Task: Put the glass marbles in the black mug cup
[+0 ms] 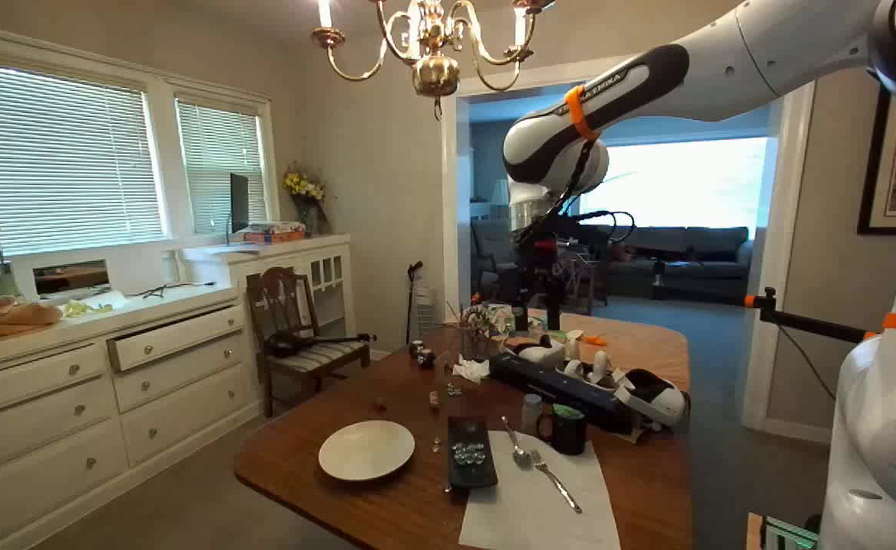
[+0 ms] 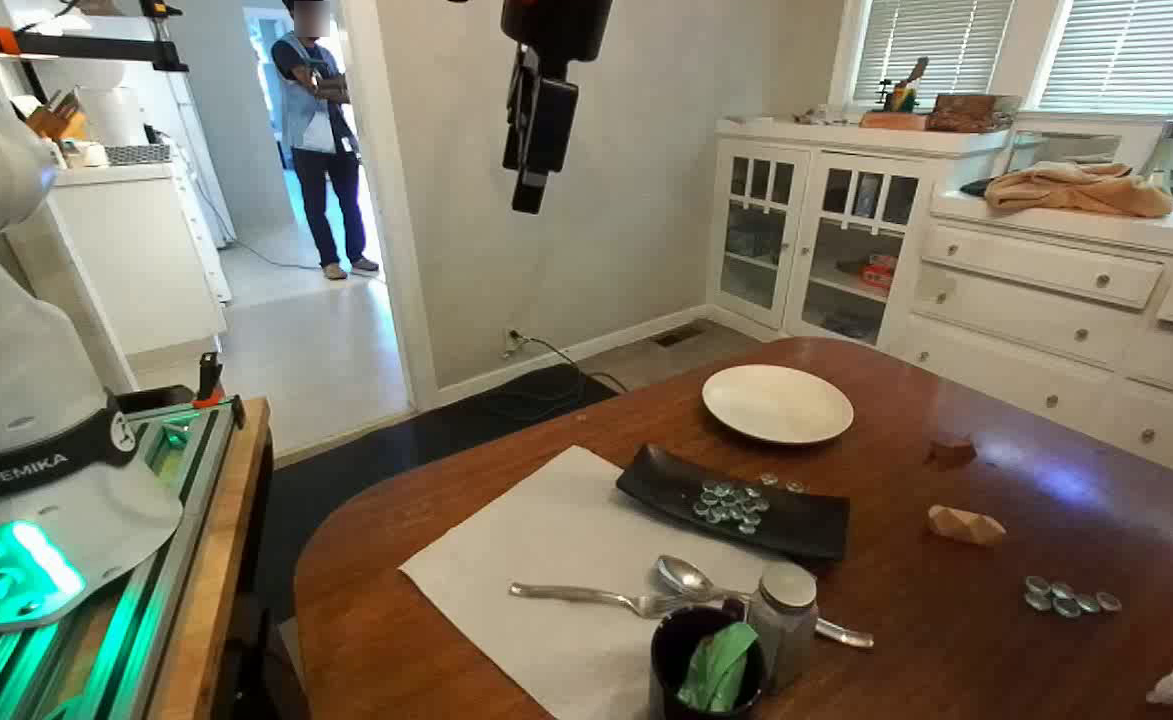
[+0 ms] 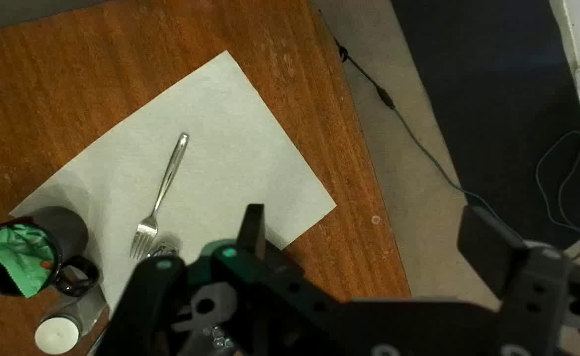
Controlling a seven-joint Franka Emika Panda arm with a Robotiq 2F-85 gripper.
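Wrapper (image 2: pixel 718 670) in mug (image 1: pixel 570 435), 1 jar (image 2: pixel 786 625) beside

Far window (image 1: pixel 680 187) glares white; wrist view dim, claw (image 3: pixel 369 242) blurred.

From above, the black tray (image 2: pixel 801 525) with its marbles (image 2: pixel 731 504) lies open to me. The black mug (image 1: pixel 568 437) is tighter: a green wrapper (image 3: pixel 22 254) takes up much of its mouth, with a jar (image 2: pixel 786 625) just beside. Over the paper (image 3: pixel 225 138) I have room, fork (image 3: pixel 169 173) and spoon (image 2: pixel 684 573) lying low.
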